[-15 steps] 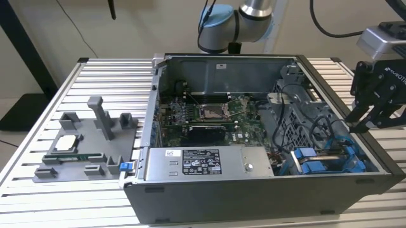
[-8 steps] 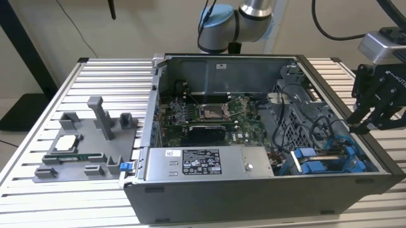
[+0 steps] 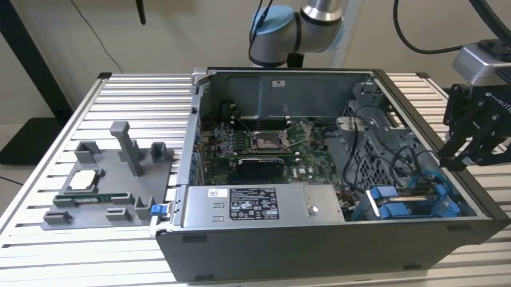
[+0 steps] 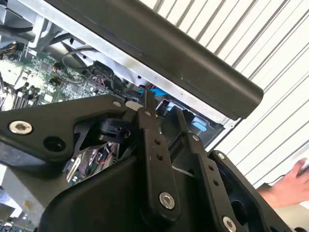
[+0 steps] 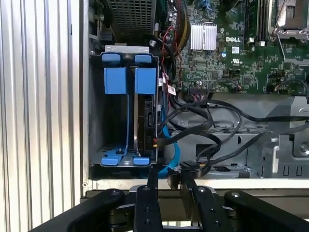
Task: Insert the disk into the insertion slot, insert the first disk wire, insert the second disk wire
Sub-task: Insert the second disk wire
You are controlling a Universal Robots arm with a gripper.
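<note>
Gripper [image 5: 169, 169] hovering over computer case [image 3: 319, 251] edge, fingers standing narrowly parted; disk [image 5: 145, 125] sitting in slot [image 5: 96, 121].

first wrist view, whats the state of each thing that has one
case, open, side panel off
slot, holding the disk
disk, seated on edge in the slot
gripper, poised at the case's edge near the slot
</note>
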